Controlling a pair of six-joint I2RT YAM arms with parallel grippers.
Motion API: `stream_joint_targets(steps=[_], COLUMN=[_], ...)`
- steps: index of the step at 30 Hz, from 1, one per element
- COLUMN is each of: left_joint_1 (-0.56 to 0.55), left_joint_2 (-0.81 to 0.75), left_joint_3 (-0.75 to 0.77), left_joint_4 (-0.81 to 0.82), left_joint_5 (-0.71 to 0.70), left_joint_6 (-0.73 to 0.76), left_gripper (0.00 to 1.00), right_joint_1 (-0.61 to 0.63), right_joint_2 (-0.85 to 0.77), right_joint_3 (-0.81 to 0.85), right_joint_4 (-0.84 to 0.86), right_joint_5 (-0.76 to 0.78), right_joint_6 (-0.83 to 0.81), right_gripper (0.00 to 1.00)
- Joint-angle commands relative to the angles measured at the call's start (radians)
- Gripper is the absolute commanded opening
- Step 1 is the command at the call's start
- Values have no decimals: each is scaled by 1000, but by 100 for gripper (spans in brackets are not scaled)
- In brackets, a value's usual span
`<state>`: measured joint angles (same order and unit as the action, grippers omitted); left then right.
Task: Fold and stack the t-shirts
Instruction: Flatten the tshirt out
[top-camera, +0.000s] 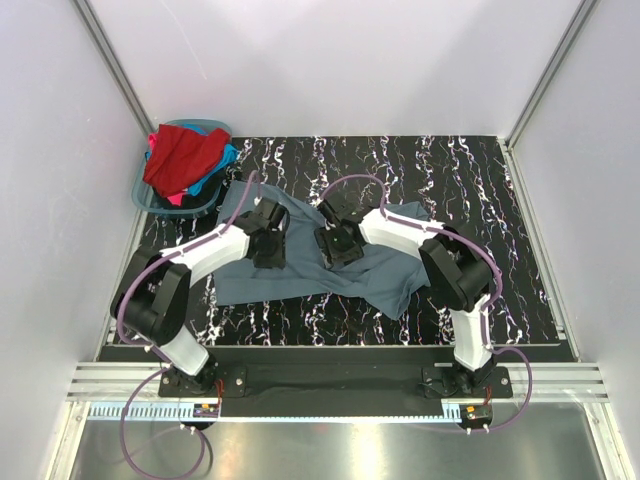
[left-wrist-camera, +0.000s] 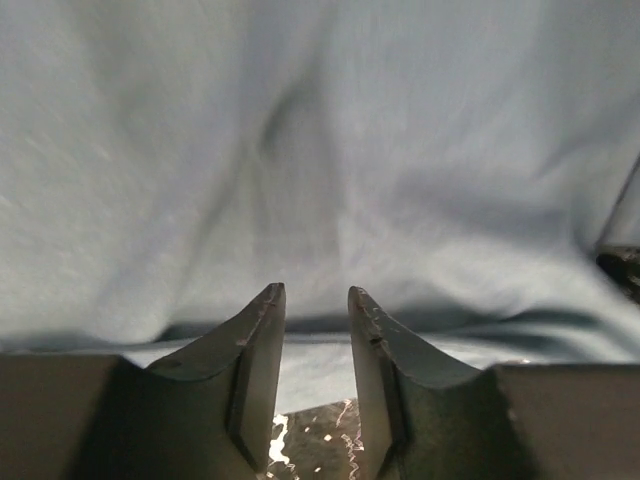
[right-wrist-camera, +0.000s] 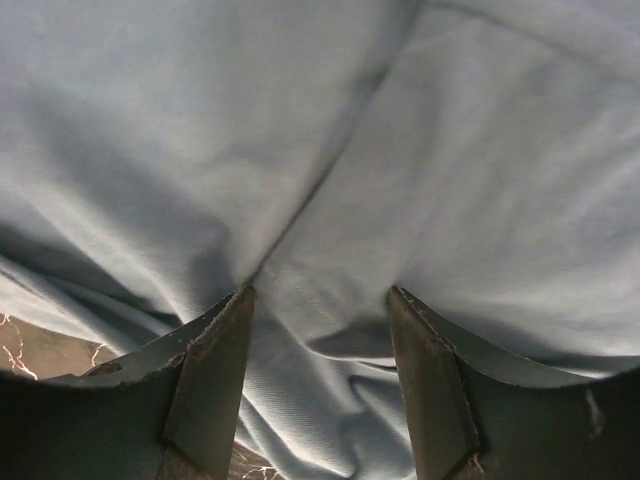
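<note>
Lying spread on the marbled table (top-camera: 500, 230): slate grey-blue t-shirt (top-camera: 295, 282), long axis left to right, directly under both wrists. Left gripper (left-wrist-camera: 315, 292) narrowly parted at the near hem, pinching nothing. Right gripper (right-wrist-camera: 320, 292) spread wider astride a crease, perhaps brushing cloth.

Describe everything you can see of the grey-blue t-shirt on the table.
The grey-blue t-shirt is soft plain cloth, spread out but rumpled and unfolded on the black marbled table, one corner reaching toward the basket. The left gripper and right gripper sit low over its middle, the right's open fingers straddling a crease.
</note>
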<state>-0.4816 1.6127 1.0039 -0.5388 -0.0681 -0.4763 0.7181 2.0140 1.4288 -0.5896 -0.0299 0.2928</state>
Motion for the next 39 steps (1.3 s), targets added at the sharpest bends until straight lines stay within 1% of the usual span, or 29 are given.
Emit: stream_joint_targets(steps=[1,6,9,11,14,15,17,18,19,21,23,27,29,34,38,39], left_joint_1=[-8,-12,-17,-18,-18,-18,-18,-22,-23,-41,-69,-162,-176,-187,-187,-187], left_joint_2=[-16,-28,-11,6,24,21,15,13,15,18,21,32,45,96,162,165], left_joint_3=[-27,-85,-83,-76,-67,-68,-71,-71,-67,-59,-42,15,42,97,122,119], left_joint_4=[10,-23,-50,-79,-114,-121,-119,-116,-115,-112,-101,-98,-95,-66,-67,-69], left_joint_5=[39,36,24,8,-21,-24,-21,-18,-15,-9,-18,-44,-42,-52,-26,-30], left_joint_6=[50,51,45,32,13,7,4,5,10,19,41,79,76,94,82,82], left_gripper=[35,33,32,29,26,25,24,23,22,22,21,20,20,20,19,18], right_joint_1=[15,14,15,21,21,21,21,21,20,6,-20,-120,-160,-226,-249,-250], right_joint_2=[15,-1,-5,15,37,37,29,23,14,-26,-75,-133,-161,-169,-120,-110], right_joint_3=[24,9,4,1,-19,-25,-42,-44,-44,-34,-10,54,87,87,68,59], right_joint_4=[16,16,16,16,10,10,1,-6,-18,-47,-62,-116,-127,-133,-133,-125], right_joint_5=[19,9,7,24,96,108,160,188,240,289,286,197,179,203,170,142], right_joint_6=[12,6,-3,-15,-26,-27,-30,-29,-24,-21,2,23,-7,-66,-61,-55], right_gripper=[64,68,66,60,49,38,26,17,13,10,7,7,13,15,27,35])
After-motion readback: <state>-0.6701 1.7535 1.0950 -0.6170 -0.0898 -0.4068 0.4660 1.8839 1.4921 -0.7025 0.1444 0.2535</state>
